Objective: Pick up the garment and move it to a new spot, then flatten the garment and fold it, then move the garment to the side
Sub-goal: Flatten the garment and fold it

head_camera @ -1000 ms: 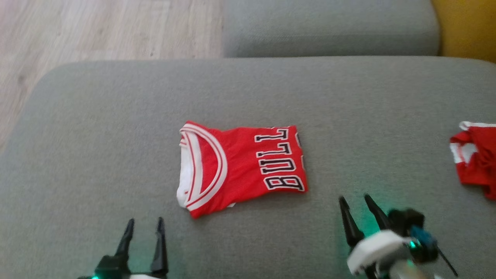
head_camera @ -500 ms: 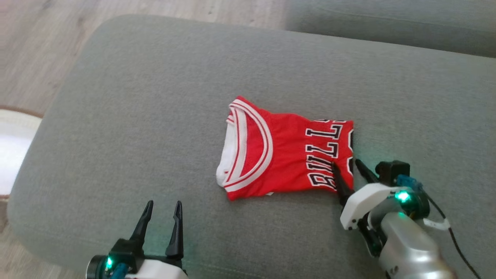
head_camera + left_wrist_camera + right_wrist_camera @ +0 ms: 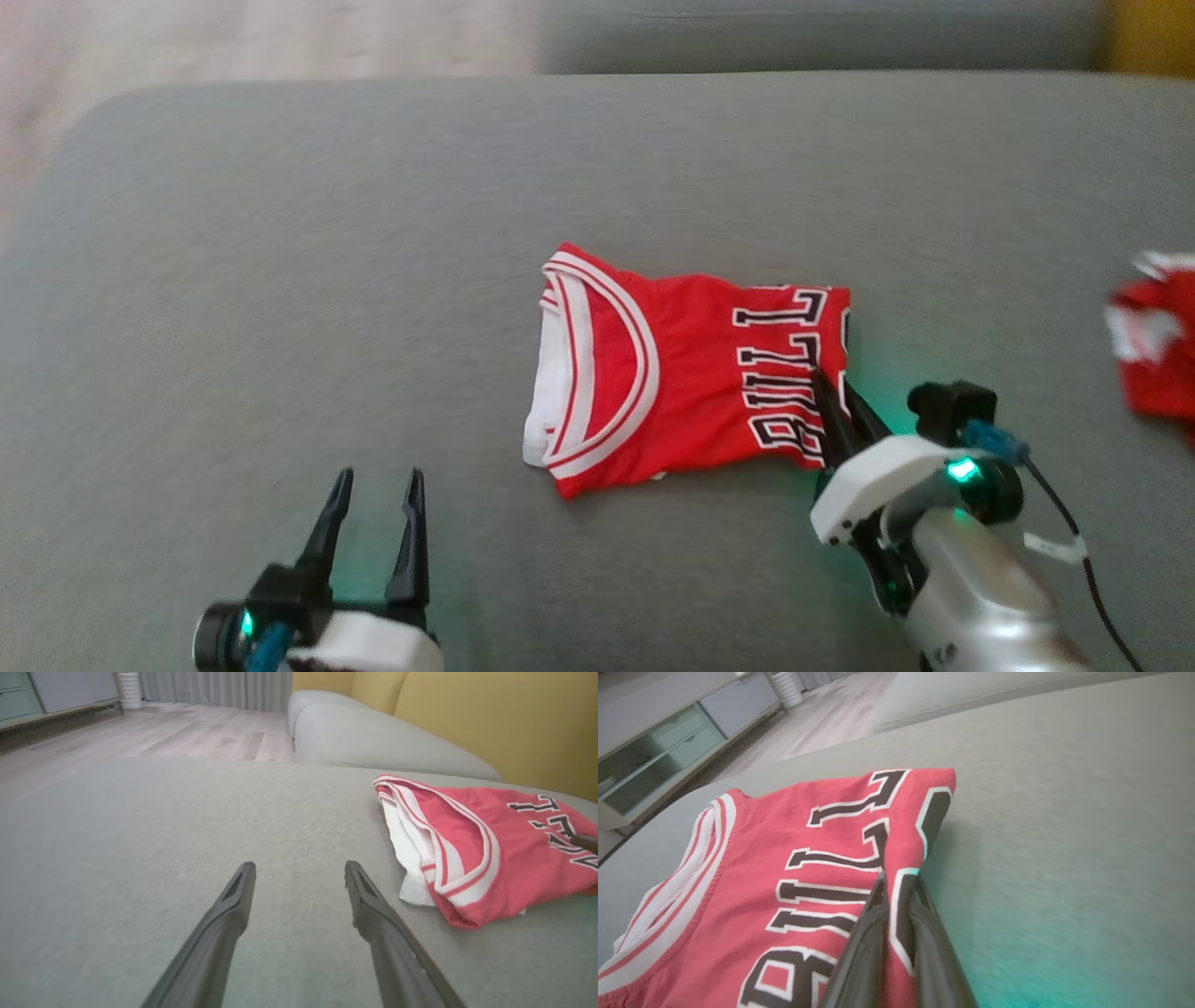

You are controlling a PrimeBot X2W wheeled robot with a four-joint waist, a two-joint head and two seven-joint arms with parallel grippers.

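The garment (image 3: 681,373) is a folded red jersey with white trim and black lettering, lying on the grey sofa cushion (image 3: 280,280). My right gripper (image 3: 836,387) is shut on the garment's right folded edge; in the right wrist view the fabric (image 3: 784,868) is pinched between the two dark fingers (image 3: 864,933). My left gripper (image 3: 376,481) stands open at the lower left, well clear of the jersey. From the left wrist camera the garment (image 3: 472,835) lies to the right of my open left gripper (image 3: 299,870).
A second red and white garment (image 3: 1153,345) lies crumpled at the cushion's right edge. Another grey cushion (image 3: 794,33) sits behind, with wooden floor (image 3: 233,37) at the upper left and a yellow backrest (image 3: 490,723) beyond.
My right gripper went from open beside the jersey to shut on its right edge. The head camera swung left and back. The left gripper stayed open.
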